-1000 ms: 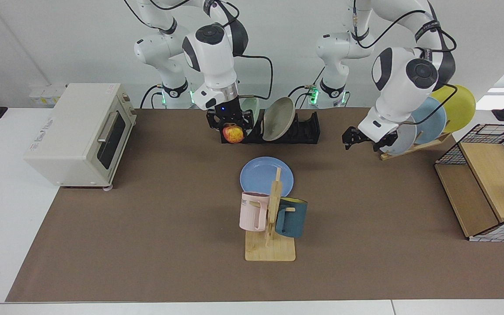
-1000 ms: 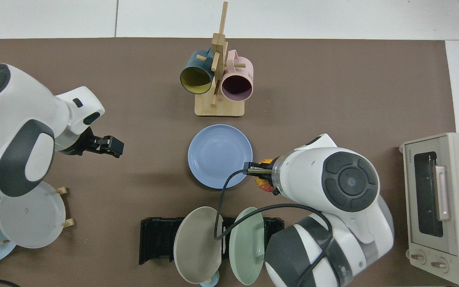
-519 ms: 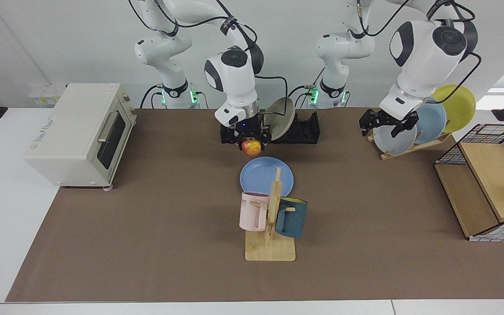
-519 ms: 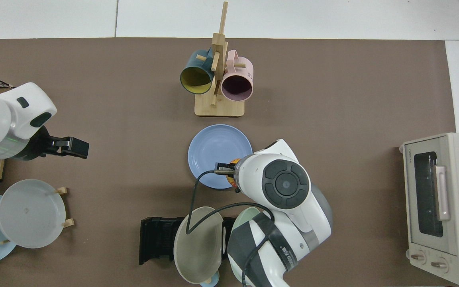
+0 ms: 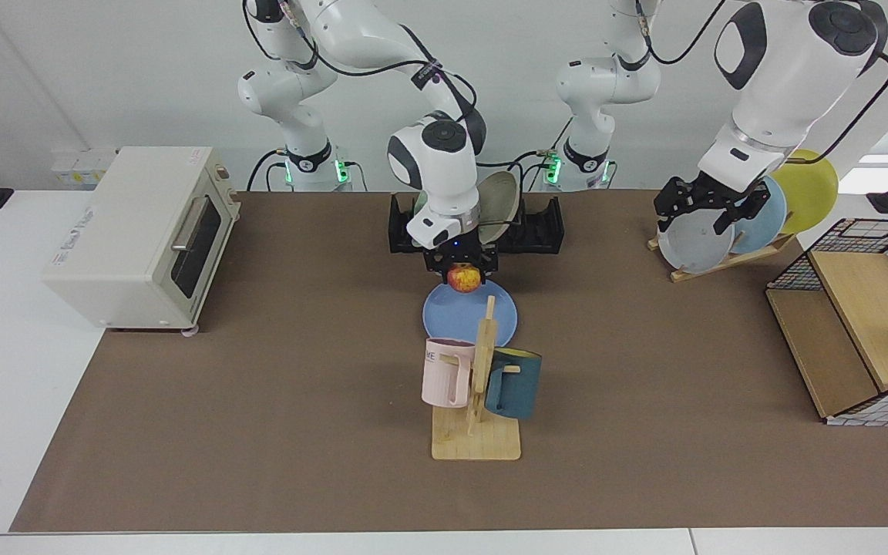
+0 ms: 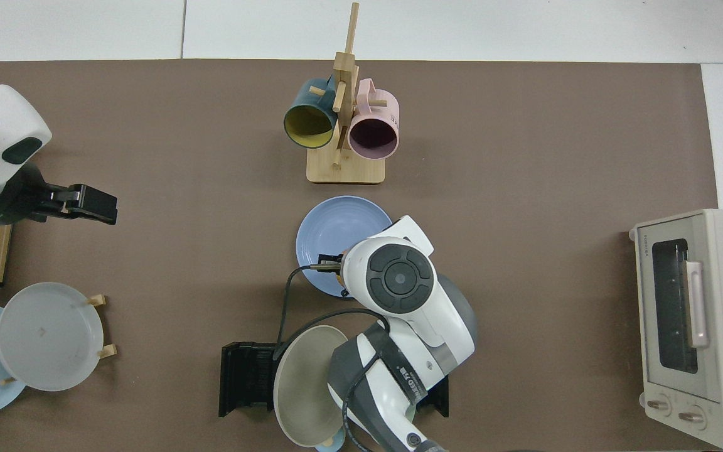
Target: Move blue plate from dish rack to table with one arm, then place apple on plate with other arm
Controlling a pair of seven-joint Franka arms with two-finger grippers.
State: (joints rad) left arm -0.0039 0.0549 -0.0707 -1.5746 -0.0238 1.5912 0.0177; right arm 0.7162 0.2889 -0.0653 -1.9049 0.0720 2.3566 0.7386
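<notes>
Right gripper (image 5: pixel 463 271), pinching the apple (image 5: pixel 464 277), has travelled from the dish rack (image 5: pixel 536 231) to over the blue plate (image 5: pixel 455 312)'s far rim; left gripper (image 5: pixel 710 206) is waiting spread beside the wooden stand; advising: centre, lower, then release.

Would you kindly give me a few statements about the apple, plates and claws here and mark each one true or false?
1. The right claw grips the apple. True.
2. The apple rests on the blue plate. False: it hangs above the plate's far edge.
3. The blue plate lies flat on the table. True.
4. The left claw holds a plate. False: it is open and empty, near the wooden plate stand.
5. The dish rack holds no plates. False: a grey plate stands in it.
</notes>
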